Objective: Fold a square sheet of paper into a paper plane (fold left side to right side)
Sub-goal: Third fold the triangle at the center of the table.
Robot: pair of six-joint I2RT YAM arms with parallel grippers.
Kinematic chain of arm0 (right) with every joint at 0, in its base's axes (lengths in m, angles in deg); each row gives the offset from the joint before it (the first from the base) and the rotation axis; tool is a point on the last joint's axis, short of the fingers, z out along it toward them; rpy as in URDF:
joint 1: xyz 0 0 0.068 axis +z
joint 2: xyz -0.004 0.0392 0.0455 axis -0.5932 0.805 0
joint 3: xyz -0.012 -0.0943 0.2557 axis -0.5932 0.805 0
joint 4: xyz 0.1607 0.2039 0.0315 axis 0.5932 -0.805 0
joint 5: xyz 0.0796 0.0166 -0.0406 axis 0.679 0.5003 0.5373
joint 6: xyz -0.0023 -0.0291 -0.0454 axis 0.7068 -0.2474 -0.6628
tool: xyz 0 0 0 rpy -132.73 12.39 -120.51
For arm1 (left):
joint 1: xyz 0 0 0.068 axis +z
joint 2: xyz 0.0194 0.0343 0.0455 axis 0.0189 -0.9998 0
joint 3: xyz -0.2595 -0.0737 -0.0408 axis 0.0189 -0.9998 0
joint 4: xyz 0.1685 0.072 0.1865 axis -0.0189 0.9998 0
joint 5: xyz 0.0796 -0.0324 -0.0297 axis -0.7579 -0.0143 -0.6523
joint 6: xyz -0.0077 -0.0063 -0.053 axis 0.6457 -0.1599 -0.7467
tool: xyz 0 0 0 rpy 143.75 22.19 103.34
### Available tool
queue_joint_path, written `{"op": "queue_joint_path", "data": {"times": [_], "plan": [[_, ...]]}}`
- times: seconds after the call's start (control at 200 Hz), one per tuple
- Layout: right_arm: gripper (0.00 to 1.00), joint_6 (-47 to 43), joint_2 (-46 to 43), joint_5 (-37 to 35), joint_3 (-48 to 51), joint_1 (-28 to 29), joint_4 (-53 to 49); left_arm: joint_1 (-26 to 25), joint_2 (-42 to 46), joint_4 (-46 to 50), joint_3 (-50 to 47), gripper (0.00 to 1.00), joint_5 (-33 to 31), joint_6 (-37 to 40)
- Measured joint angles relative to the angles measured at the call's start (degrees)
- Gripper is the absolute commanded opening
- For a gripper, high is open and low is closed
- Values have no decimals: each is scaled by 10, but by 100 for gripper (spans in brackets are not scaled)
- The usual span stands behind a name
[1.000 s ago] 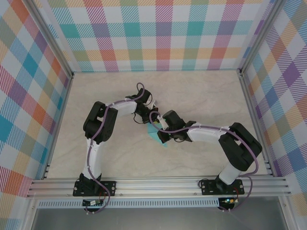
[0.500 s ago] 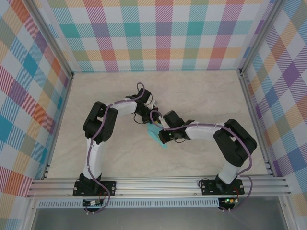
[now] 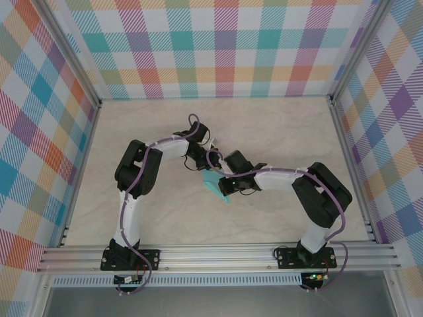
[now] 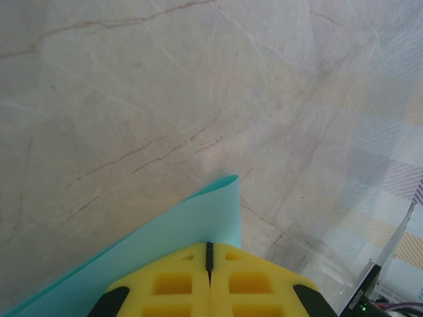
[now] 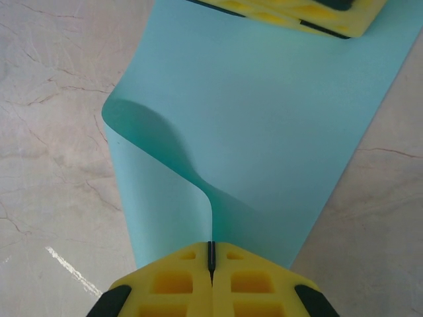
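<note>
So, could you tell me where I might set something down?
Bare: the far table strip by the back wall, and the near patch by the rail. Crowded: the centre, where the left arm and right arm meet over the sheet of paper.

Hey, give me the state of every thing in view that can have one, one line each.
square sheet of paper: partly folded, one flap curled over and not creased, the rest flat on the table.
left tool: shut, tips at one end of the paper.
right tool: shut on the edge of the curled flap.
</note>
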Motion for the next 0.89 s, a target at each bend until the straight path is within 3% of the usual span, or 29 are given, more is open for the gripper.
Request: {"op": "queue_joint_path", "data": {"times": [0.895], "plan": [[0, 2, 14, -4, -20, -8, -13, 0, 0, 0, 0, 0, 0, 0]]}}
